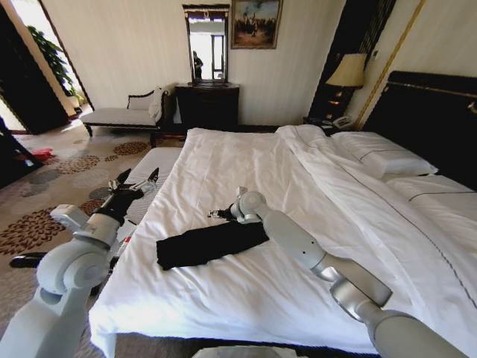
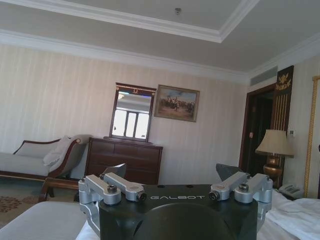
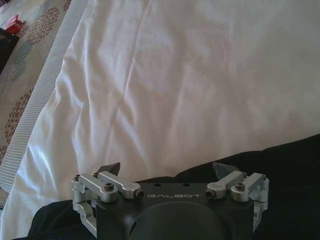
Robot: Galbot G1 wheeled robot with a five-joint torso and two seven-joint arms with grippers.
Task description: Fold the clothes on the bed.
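On white bed (image 1: 246, 298), folded black T-shirt (image 1: 209, 244) just beneath open right tool (image 1: 215, 214), seemingly apart.

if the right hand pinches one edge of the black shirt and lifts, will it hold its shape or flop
Probably flop: the black shirt lies as a soft, creased, limp strip on the bed, so it should drape from the pinch. It looks thin, so likely light. Pushed, it would likely bunch rather than slide whole. The right hand is open just beyond it.
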